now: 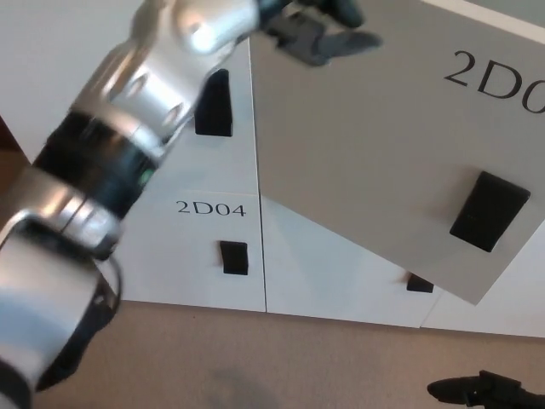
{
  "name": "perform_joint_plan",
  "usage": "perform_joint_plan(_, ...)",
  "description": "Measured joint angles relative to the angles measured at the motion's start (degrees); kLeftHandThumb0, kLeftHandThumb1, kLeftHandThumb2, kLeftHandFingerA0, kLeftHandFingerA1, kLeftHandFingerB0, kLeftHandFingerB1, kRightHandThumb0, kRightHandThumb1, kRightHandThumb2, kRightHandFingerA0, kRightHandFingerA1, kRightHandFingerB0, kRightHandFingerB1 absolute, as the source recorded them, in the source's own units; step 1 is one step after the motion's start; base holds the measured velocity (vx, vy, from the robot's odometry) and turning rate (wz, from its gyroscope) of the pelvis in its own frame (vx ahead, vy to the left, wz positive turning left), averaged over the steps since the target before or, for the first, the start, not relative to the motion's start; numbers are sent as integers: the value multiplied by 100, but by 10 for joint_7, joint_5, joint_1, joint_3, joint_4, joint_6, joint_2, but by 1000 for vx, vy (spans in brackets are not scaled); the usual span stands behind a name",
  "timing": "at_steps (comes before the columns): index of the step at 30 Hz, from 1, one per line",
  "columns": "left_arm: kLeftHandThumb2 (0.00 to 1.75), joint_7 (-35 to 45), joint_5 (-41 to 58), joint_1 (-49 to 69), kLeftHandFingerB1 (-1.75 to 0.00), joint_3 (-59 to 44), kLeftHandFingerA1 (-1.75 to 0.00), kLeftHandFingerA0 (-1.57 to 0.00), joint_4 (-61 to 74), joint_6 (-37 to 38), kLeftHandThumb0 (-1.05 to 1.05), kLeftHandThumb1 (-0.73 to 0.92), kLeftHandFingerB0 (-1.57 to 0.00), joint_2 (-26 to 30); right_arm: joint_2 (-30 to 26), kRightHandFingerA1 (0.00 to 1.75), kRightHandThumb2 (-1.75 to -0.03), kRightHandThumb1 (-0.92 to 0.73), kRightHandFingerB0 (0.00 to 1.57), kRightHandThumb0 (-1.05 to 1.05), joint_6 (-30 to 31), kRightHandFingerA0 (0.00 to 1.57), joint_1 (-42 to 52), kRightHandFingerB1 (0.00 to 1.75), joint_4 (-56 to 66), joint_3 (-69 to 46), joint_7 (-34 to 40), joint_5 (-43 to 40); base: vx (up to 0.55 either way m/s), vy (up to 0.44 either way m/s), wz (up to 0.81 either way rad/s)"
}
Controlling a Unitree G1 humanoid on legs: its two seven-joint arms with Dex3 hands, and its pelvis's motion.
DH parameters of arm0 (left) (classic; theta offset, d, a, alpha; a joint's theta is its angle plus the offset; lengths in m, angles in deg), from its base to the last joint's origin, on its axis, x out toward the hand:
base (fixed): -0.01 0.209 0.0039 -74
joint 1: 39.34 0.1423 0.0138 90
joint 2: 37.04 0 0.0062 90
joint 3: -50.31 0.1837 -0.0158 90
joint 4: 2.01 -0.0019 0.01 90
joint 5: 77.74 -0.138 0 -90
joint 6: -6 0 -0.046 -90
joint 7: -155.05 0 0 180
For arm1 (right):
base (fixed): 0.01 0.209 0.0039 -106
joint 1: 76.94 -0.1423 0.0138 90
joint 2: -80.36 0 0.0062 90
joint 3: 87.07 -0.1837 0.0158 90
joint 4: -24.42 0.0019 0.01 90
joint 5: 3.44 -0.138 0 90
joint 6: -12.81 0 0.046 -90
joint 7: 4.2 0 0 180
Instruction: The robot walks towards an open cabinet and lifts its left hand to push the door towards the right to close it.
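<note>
Overhead, left robot hand [319, 30] in front of open door [383, 145].

Left hand [319, 30] in front of door [375, 145] (top)

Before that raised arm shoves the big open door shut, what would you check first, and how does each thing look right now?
1. Cabinet door open and swung out toward the camera: ok.
2. Left robot hand raised in front of the door's upper left part: ok, though actual contact cannot be told.
3. Left robot hand's fingers apart, holding nothing: ok.
4. Door handle clear of the hand: ok.
5. Space behind the door free of obstacles: cannot tell, the door hides it.
6. Right robot hand low and away from the door: ok, but whether open or shut cannot be told.
</note>
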Motion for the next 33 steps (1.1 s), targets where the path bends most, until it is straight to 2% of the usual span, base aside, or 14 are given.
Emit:
perform_joint_plan(5,60,19,26,85,-44,-56,-51,-58,57,-6,-44,68,-51,41,0,61,-65,-68,73,-35,0,89,-5,59,0,1,-1,0,0,0,0)
perform_joint_plan(6,84,27,36,113,-54,-73,-60,-48,76,-8,-40,50,-41,56,1,59,-62,-70,73,-38,0,90,-7,56,0,2,-2,0,0,0,0)
perform_joint_plan(10,85,42,54,167,-53,-98,-61,-50,118,-12,-40,51,-39,87,1,60,-63,-70,73,-39,0,90,-11,57,-1,4,-3,0,0,0,0)
perform_joint_plan(13,84,55,66,208,-51,-103,-57,-45,161,-15,-42,51,-36,113,1,64,-62,-71,73,-39,0,89,-16,57,-3,6,-3,0,0,0,0)
perform_joint_plan(14,60,59,71,219,-39,-103,-43,-46,176,-16,-41,67,-43,120,1,65,-62,-71,74,-38,0,90,-17,57,-3,7,-3,0,0,0,0)
perform_joint_plan(15,60,68,77,235,-39,-101,-43,-46,200,-19,-41,67,-43,130,1,65,-62,-71,74,-38,0,90,-20,57,-5,9,-4,0,0,0,0)
perform_joint_plan(16,87,68,77,235,-49,-101,-56,-40,200,-19,-45,52,-29,130,1,61,-63,-71,67,-43,0,88,-20,53,-5,9,-4,0,0,0,0)
perform_joint_plan(20,85,98,87,258,-47,-66,-52,-36,269,-34,-49,54,-30,140,1,57,-62,-72,70,-39,0,84,-28,54,-10,14,-7,0,0,0,0)
perform_joint_plan(23,85,111,90,259,-48,-43,-54,-40,286,-43,-46,53,-32,133,1,56,-60,-73,72,-31,-1,83,-32,54,-14,16,-9,0,0,0,0)
perform_joint_plan(25,85,139,92,250,-48,21,-54,-40,288,-66,-46,53,-32,87,0,56,-60,-73,72,-31,0,83,-39,54,-19,18,-15,0,0,0,0)
perform_joint_plan(26,83,139,92,250,-48,21,-52,-38,288,-66,-49,53,-35,87,0,57,-65,-73,70,-30,0,80,-39,56,-19,18,-15,0,0,0,0)
perform_joint_plan(29,83,154,89,234,-49,68,-52,-35,255,-82,-49,52,-35,33,-1,56,-62,-73,70,-31,1,82,-45,55,-21,20,-20,-1,0,0,0)
perform_joint_plan(30,83,161,84,220,-47,96,-51,-34,220,-90,-49,52,-32,-8,-2,58,-65,-71,70,-25,2,81,-49,56,-23,21,-24,-1,0,0,0)
perform_joint_plan(33,84,165,78,193,-47,125,-52,-36,161,-96,-49,53,-30,-70,-3,58,-64,-71,70,-26,3,80,-53,57,-26,21,-27,-1,0,0,0)
